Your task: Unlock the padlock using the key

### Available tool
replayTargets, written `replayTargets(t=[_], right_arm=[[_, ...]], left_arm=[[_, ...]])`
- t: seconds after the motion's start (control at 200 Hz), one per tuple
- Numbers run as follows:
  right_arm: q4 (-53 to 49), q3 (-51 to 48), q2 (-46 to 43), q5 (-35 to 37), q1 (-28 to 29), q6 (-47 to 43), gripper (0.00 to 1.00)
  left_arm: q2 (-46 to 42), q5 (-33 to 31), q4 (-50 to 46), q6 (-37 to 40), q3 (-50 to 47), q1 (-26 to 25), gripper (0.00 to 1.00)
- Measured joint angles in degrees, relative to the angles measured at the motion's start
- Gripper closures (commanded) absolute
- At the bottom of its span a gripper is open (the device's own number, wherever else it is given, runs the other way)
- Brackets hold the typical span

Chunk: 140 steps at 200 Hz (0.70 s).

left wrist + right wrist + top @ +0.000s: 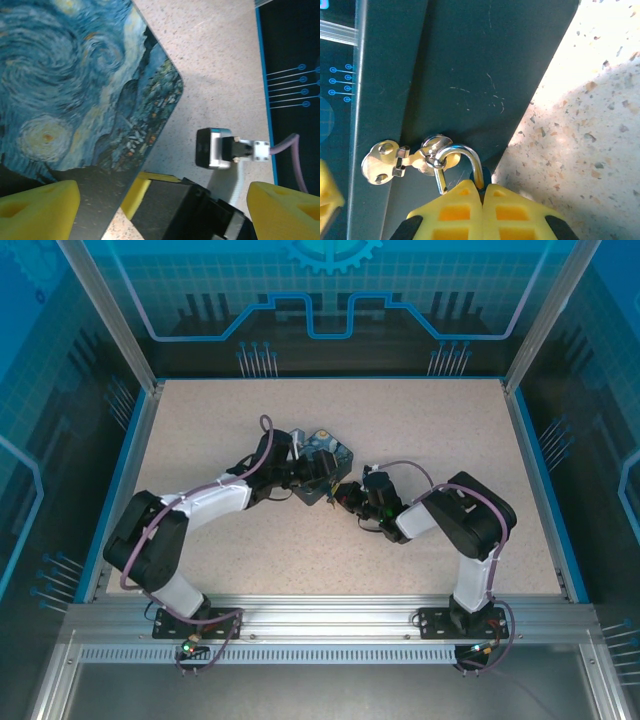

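Note:
The padlock [471, 156] hangs from a shiny hasp [385, 162] on the dark side of the painted tin [470, 65]. Its silver shackle runs through the hasp ring, and the left leg ends free above the body. A sliver of the dark-bluish body peeks out at the tips of my right gripper [482, 186], which is shut there. The key is hidden. What sits between the yellow fingers I cannot make out. My left gripper [162, 187] stands wide open over the tin's corner, with one finger [40, 210] above the swirly lid [75, 75] and the other above the table.
The tin [330, 452] lies mid-table with both grippers, left [308, 472] and right [345, 495], close together at its near side. The right arm's wrist camera [215, 147] and black gripper body lie between my left fingers. Blue walls ring the speckled table [420, 420].

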Motion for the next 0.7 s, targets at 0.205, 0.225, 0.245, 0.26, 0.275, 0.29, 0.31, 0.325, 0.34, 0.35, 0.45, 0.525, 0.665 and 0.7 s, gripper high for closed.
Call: replayTargets(t=[0.205,0.225,0.245,0.26,0.275,0.29,0.31,0.325,0.34,0.35,0.45,0.525,0.665,0.7], right_arm=[[-0.5,0.0,-0.3,0.0,-0.2,-0.2,0.98],[-0.5,0.0,-0.3,0.0,-0.3,-0.2,0.98],[-0.5,0.0,-0.3,0.0,-0.4,-0.2,0.98],[-0.5,0.0,-0.3,-0.1,-0.6,-0.2,0.98],[-0.5,0.0,-0.4,-0.2,-0.7,-0.2,0.98],[-0.5,0.0,-0.5,-0.2,-0.8,-0.2,0.98],[-0.5,0.0,-0.6,-0.3,-1.0,-0.2,0.98],[-0.6,0.0,-0.8,-0.4,-1.1,-0.2,0.98],[-0.7,0.0,-0.9,-0.4,-1.3,-0.2,0.98],[-0.7,0.0,-1.0,-0.5,-1.3,-0.2,0.98],[-1.6,0.1,-1.8,-0.9,-2.0,-0.2,0.99],[-3.2,0.8,-2.4,-1.1,-2.3,-0.2,0.99],[-6.3,2.8,-2.8,-1.1,-3.0,-0.5,1.0],[-7.1,3.4,-2.8,-1.0,-3.1,-0.5,1.0]], left_arm=[[0.0,0.0,0.4,0.0,-0.3,0.0,0.13],[0.0,0.0,0.7,0.0,-0.5,0.0,0.13],[-0.1,0.0,0.9,0.1,-0.7,0.0,0.12],[-0.1,0.0,1.2,0.2,-0.9,0.0,0.13],[-0.1,0.0,1.4,0.2,-1.0,0.0,0.12],[-0.2,0.0,1.5,0.2,-1.2,0.0,0.12],[-0.4,0.0,1.8,0.2,-1.4,0.0,0.12],[-0.5,0.0,2.0,0.2,-1.6,0.0,0.12],[-0.5,0.0,2.3,0.3,-1.8,0.0,0.12],[-0.6,0.0,2.4,0.3,-1.9,0.0,0.13],[-1.0,0.0,3.8,0.4,-2.9,0.0,0.12],[-1.1,0.0,4.4,0.4,-3.3,0.0,0.13],[-1.2,0.0,5.3,0.4,-3.8,0.0,0.12],[-1.3,0.0,5.5,0.4,-3.9,-0.1,0.12]])
